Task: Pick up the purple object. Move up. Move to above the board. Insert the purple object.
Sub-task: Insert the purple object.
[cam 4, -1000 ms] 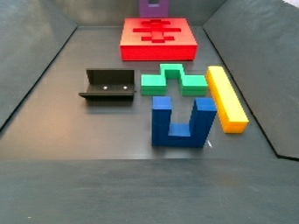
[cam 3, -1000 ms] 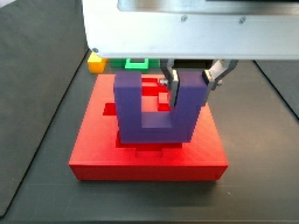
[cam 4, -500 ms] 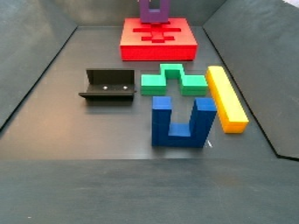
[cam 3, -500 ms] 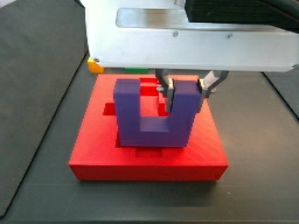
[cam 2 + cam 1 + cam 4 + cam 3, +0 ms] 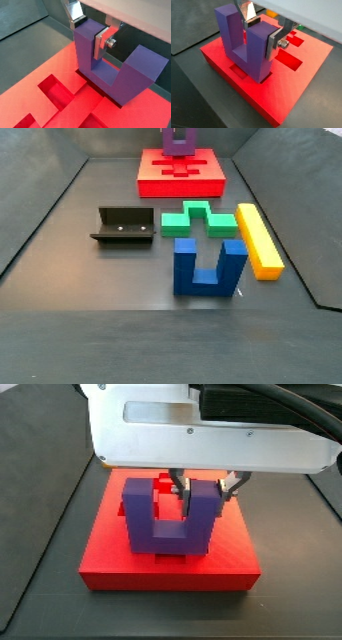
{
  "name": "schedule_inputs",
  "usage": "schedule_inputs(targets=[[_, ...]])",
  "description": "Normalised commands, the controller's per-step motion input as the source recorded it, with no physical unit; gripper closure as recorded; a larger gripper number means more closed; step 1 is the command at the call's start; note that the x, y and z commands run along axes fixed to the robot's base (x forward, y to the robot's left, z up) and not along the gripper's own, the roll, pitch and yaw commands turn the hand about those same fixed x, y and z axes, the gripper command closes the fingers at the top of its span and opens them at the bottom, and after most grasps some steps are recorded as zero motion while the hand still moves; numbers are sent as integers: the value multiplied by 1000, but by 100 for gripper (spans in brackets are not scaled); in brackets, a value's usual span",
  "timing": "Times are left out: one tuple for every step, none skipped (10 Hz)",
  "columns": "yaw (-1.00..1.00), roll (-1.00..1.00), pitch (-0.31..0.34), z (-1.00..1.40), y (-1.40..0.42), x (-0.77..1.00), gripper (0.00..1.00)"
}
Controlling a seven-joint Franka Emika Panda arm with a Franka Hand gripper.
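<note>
The purple object (image 5: 243,45) is a U-shaped block standing prongs up with its base over a cutout of the red board (image 5: 298,97). My gripper (image 5: 256,31) is shut on one of its prongs; a silver finger (image 5: 276,41) presses that prong's side. Both show in a wrist view (image 5: 110,70), with the gripper (image 5: 89,34) over the board (image 5: 40,107). In a side view the purple object (image 5: 167,522) sits low on the board (image 5: 167,569) under my gripper (image 5: 203,487). In a side view it shows at the far end (image 5: 178,142) on the board (image 5: 183,178).
A blue U-shaped block (image 5: 207,265), a green block (image 5: 194,220), a long yellow bar (image 5: 258,240) and the dark fixture (image 5: 122,227) lie on the dark floor in front of the board. A yellow piece (image 5: 99,456) shows behind the board.
My gripper has come down with the purple object. The block sits lower, its base now at the top of the board's cutout.
</note>
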Motion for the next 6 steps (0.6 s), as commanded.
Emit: schedule_inputs(targets=[[337, -24, -113, -157, 157, 0, 100], [400, -41, -141, -151, 214, 0, 100], [369, -103, -179, -91, 211, -17, 100], [257, -133, -143, 31, 206, 0, 100], [0, -76, -44, 243, 123, 0, 100], [0, 0, -39, 0, 57, 0, 100]])
